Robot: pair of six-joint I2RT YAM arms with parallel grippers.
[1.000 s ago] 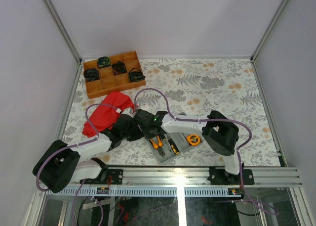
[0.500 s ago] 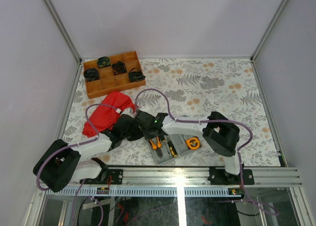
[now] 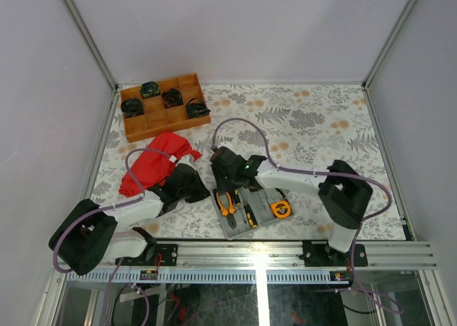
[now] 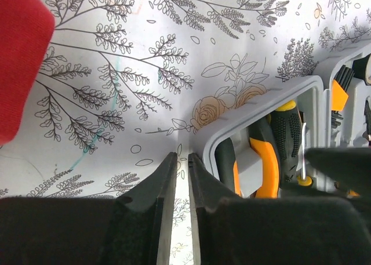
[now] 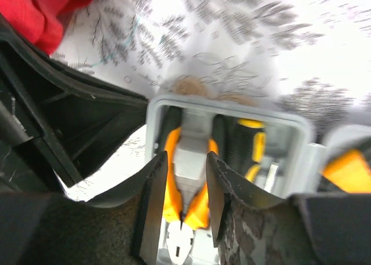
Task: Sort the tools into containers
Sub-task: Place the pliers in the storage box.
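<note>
The grey tool case (image 3: 260, 222) lies open near the table's front edge. It holds the orange-and-black pliers (image 3: 226, 203), a black-and-yellow screwdriver (image 3: 248, 216) and the round orange tape measure (image 3: 280, 209). My right gripper (image 3: 226, 187) is open and empty, just above the pliers (image 5: 197, 210), with one finger on each side of the handles. The screwdriver (image 5: 240, 143) and the case rim (image 5: 232, 108) show beside it. My left gripper (image 3: 202, 192) is shut and empty, low over the tablecloth by the case's far left corner (image 4: 261, 105). The pliers handle (image 4: 268, 166) shows there.
A red cloth (image 3: 153, 165) lies left of the case, close behind my left arm. A brown wooden tray (image 3: 168, 128) holding black coiled bundles stands at the far left. Metal frame rails run along the table's sides and front.
My right gripper has risen and shifted toward the far end of the case, and its elbow has swung right. The pliers stay in the case. My left arm has hardly moved.
</note>
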